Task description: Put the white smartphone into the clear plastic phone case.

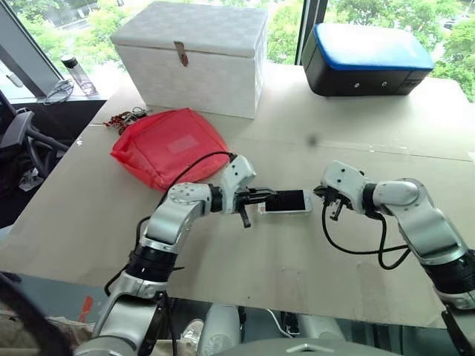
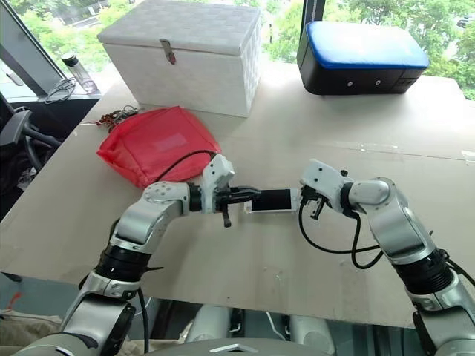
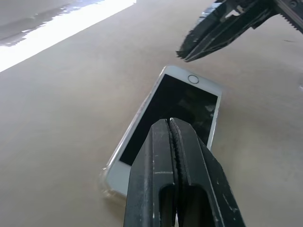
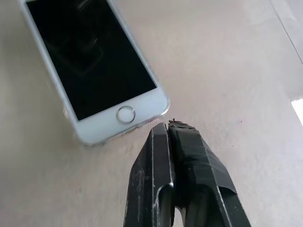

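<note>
The white smartphone (image 3: 177, 111), rigid and slick, lies inside the thin clear plastic phone case (image 3: 110, 176); both pincers, left pincer (image 1: 252, 199) and right pincer (image 1: 324, 194), are pressed together; press edges.

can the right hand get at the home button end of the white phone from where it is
Probably yes: the right hand, shut, sits just off that end of the white smartphone, with bare table between. The left hand is over the far end.
</note>
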Controlling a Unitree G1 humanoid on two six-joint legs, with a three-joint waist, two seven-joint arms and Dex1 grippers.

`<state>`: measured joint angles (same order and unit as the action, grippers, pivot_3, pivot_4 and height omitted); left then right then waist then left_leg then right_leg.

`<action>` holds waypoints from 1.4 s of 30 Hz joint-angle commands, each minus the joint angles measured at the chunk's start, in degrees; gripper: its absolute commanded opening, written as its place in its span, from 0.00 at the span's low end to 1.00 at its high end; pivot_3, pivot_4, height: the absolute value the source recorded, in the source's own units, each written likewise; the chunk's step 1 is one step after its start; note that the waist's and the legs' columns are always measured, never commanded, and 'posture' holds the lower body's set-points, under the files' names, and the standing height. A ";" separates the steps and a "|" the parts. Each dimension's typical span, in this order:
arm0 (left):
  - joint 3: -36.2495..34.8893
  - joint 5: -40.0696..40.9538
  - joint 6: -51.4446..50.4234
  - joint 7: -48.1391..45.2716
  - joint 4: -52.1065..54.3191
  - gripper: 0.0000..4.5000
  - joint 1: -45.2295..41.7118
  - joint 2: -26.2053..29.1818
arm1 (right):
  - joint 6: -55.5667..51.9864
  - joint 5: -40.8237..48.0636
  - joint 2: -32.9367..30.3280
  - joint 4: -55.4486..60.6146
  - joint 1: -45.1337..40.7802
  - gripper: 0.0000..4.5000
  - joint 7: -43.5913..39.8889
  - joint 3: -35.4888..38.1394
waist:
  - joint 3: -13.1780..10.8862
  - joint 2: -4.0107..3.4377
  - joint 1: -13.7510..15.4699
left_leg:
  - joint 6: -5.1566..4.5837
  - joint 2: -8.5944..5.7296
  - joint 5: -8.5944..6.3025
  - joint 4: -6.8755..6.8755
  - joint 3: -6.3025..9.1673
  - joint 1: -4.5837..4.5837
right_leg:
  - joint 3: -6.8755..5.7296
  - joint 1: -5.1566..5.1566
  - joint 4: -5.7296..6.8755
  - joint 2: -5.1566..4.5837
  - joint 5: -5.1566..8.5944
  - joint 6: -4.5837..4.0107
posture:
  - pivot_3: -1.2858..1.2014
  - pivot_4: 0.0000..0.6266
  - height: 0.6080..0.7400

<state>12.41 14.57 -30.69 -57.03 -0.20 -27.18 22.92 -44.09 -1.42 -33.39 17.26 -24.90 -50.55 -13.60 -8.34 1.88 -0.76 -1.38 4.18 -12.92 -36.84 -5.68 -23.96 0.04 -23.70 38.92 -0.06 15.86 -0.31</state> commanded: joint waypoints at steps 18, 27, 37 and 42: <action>3.58 -3.28 3.17 1.68 -3.44 0.00 3.35 1.80 | -1.69 2.62 -2.13 -15.94 -3.54 0.00 -3.00 -11.50 | 0.89 0.02 0.15 | -0.09 -0.01 -0.05 -0.02 0.06 0.49 | -0.06 0.47 0.01 -0.07 0.01 -0.02 | 0.52 0.24 1.00; 3.72 -3.36 2.80 3.02 -2.52 0.00 4.05 1.79 | -1.68 0.67 1.11 -24.44 -5.43 0.00 -4.88 -17.31 | 2.01 0.25 0.06 | -0.11 0.01 -0.07 0.05 0.04 1.35 | -0.07 1.23 -0.03 -0.23 0.13 -0.22 | 0.52 0.24 1.00; 3.85 -3.54 2.38 3.60 -2.40 0.00 4.17 1.45 | -2.23 -1.26 4.18 -31.04 -6.09 0.00 -6.15 -19.34 | 2.69 0.35 0.02 | 0.19 -0.01 -0.25 0.44 0.01 2.20 | -0.07 1.87 -0.14 -0.55 0.27 -0.47 | 0.52 0.24 1.00; 3.94 -3.55 2.19 3.87 -2.33 0.00 3.99 1.25 | -3.88 -2.77 5.22 -34.93 -7.08 0.00 -6.66 -20.32 | 2.86 0.16 0.00 | 0.21 -0.02 -0.26 0.52 0.01 2.23 | -0.40 1.87 -0.20 -0.92 0.28 -0.50 | 0.52 0.24 1.00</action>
<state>16.26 11.14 -28.43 -53.36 -3.42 -22.98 24.36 -42.32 -0.17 -27.79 -7.10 -37.34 -56.44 -24.55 -5.47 2.04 -0.76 -1.18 4.16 -13.18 -36.29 -5.67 -21.72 -0.40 -21.83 38.70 -1.03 16.14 -0.81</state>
